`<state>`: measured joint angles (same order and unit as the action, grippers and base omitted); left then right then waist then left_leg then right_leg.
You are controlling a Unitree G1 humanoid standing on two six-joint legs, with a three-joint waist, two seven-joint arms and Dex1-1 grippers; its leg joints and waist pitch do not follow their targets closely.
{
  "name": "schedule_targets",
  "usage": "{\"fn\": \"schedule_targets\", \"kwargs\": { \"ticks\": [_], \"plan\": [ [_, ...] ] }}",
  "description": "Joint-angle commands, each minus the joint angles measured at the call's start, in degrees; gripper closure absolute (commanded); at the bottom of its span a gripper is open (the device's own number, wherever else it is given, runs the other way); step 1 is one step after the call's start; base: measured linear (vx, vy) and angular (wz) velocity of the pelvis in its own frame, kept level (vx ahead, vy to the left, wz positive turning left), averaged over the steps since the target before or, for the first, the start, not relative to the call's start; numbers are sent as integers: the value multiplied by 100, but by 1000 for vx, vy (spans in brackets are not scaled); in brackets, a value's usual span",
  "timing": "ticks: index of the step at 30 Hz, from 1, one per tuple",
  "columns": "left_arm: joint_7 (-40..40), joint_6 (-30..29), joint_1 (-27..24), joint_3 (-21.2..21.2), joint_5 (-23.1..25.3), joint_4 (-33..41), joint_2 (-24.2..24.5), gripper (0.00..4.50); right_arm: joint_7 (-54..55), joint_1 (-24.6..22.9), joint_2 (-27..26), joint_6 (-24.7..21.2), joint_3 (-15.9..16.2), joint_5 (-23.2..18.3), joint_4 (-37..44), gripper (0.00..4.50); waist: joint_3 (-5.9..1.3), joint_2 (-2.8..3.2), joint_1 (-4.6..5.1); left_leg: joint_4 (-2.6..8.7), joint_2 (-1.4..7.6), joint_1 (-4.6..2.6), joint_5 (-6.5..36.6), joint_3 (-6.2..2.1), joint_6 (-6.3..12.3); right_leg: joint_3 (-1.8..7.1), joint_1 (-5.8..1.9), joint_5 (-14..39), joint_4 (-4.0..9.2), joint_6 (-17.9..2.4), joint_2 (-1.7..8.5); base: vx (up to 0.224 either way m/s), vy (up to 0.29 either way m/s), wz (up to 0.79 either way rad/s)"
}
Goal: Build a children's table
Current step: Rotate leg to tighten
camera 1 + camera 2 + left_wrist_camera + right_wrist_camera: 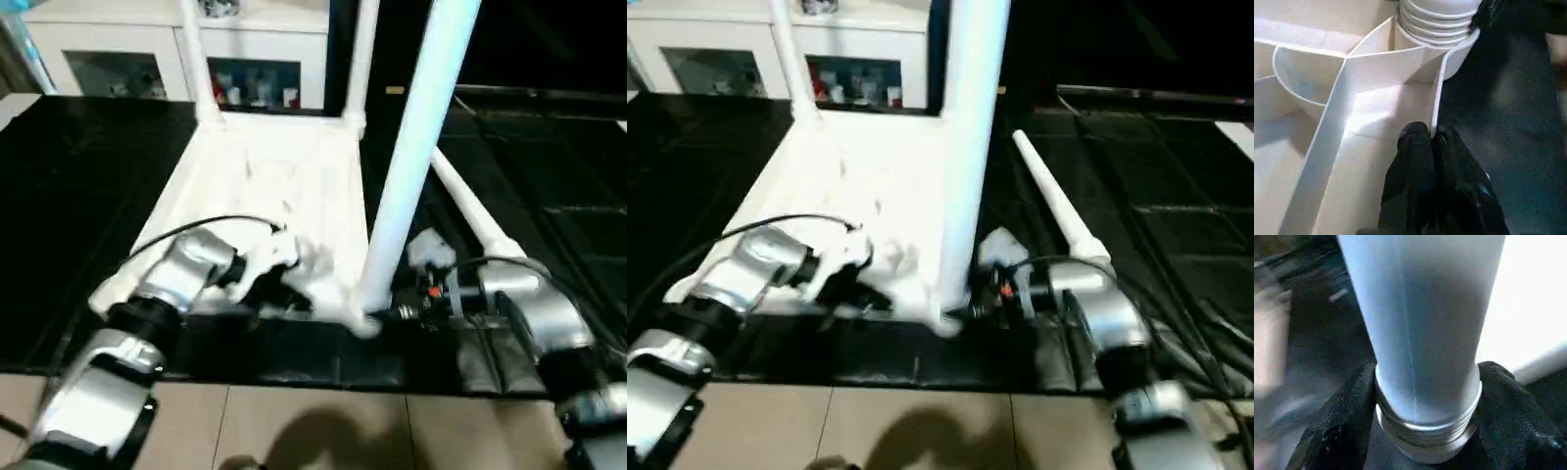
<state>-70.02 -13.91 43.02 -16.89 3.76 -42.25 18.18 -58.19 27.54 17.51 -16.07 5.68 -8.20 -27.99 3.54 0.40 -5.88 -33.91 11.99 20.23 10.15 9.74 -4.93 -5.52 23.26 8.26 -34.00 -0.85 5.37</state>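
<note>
Two legs (193, 59) already stand upright in the far corner sockets of the table top (265, 186), which lies underside-up on the black mat (78, 196). A third leg (416, 147) stands at the near right corner, its ribbed base sitting in the corner socket (1437, 29). The fourth leg (470, 211) lies on the mat just right of the top, w/ its thin end pointing far.

Right gripper (1425, 431) is round the third leg's base: its jaws are spread to the leg's width, one black finger (1347, 421) each side, pinching it just above the threads. Left gripper (1432, 142) has its jaws pressed together on the thin rim wall of the top, near that same socket, so it's bracing the top.

Step in hand looks like seating/twisting the third leg. To do it well: keep the leg plumb over the socket, turn w/o side load so threads don't cross, and keep the left pinch firm so the top doesn't spin or slide.

Hard to tell: how deep the threads are engaged; some rings are visible above the socket, so prob. not fully home. Leg tops are cut off at the frame edge. A blurred pale shape at the edge of the right wrist view can't be identified. White cabinet (127, 49) stands beyond the mat.
</note>
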Motion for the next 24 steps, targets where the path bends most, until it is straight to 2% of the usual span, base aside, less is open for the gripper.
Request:
{"fn": "schedule_targets", "kwargs": {
  "ticks": [1,2,4,5,7,8,11,12,13,15,17,19,20,22,24],
  "plan": [
    [702,-315,243,275,-290,258,-461,450,494,28,-644,-124,307,-56,200,181,-405,-55,47,415,36,40,1496,-21,-23,184,-342,2838,488,-727,301,0,0,0],
    [909,-474,256,366,-309,297,-550,450,887,39,-844,-155,275,52,164,181,-399,-62,120,402,9,40,1529,-26,-33,158,-336,3146,552,-578,304,0,0,0],
    [1268,-710,267,502,-290,385,-708,450,1560,93,-1206,-337,184,207,117,181,-398,-46,187,394,-6,40,1516,-37,-6,139,-325,3325,599,-462,301,0,0,0],
    [1626,-879,275,602,-256,453,-850,450,2114,173,-1525,-539,62,254,107,181,-401,-45,239,385,-18,22,1570,-44,24,120,-305,3395,626,-433,293,0,0,0],
    [1799,-941,279,640,-246,476,-910,450,2340,212,-1657,-626,2,244,111,181,-395,-32,302,377,-26,-1,1628,-44,51,109,-274,3391,645,-462,268,0,0,0],
    [2056,-965,321,697,-228,443,-996,450,2650,329,-1802,-655,-71,262,17,181,-406,-11,313,377,-17,-24,1644,-44,88,119,-263,3268,643,-508,273,0,0,0],
    [2350,-917,405,751,-197,375,-1095,450,3017,480,-1982,-656,-211,216,-139,181,-428,-10,361,405,12,-1,1621,-47,136,143,-279,2742,575,-696,251,0,0,0],
    [2362,-895,418,747,-184,371,-1100,450,3036,487,-2004,-646,-243,193,-148,146,-436,-4,357,409,20,11,1547,-41,171,162,-292,2488,550,-770,251,0,0,0],
    [2339,-876,427,738,-167,368,-1096,450,3061,477,-2028,-664,-299,172,-124,146,-442,11,353,413,26,18,1498,-43,182,171,-303,2334,526,-820,252,0,0,0],
    [2189,-711,416,655,-104,353,-1017,450,3125,423,-2014,-697,-396,173,-49,109,-453,13,354,412,30,32,1364,-34,212,197,-321,1922,481,-962,246,0,0,0],
    [2076,-661,383,618,-92,389,-965,450,3171,360,-1993,-720,-429,223,47,101,-466,20,351,400,32,37,1165,-17,272,217,-346,1482,428,-1143,252,0,0,0],
    [1992,-610,358,586,-88,419,-924,450,3273,308,-1942,-634,-422,298,115,91,-473,29,337,395,30,27,1090,-8,286,219,-348,1434,430,-1169,260,0,0,0],
    [1944,-570,354,571,-88,415,-903,450,3272,282,-1893,-511,-377,358,132,75,-503,31,329,381,31,48,830,-8,319,231,-372,1050,370,-1269,258,0,0,0],
    [1847,-445,347,536,-95,400,-858,450,3212,134,-1752,-57,-384,409,220,59,-509,33,316,367,38,53,724,0,364,235,-366,792,341,-1359,263,0,0,0],
    [1794,-371,348,519,-100,380,-837,450,3236,59,-1687,1,-442,413,289,43,-500,37,308,370,45,42,762,8,394,238,-355,752,337,-1407,256,0,0,0]
  ]
}}
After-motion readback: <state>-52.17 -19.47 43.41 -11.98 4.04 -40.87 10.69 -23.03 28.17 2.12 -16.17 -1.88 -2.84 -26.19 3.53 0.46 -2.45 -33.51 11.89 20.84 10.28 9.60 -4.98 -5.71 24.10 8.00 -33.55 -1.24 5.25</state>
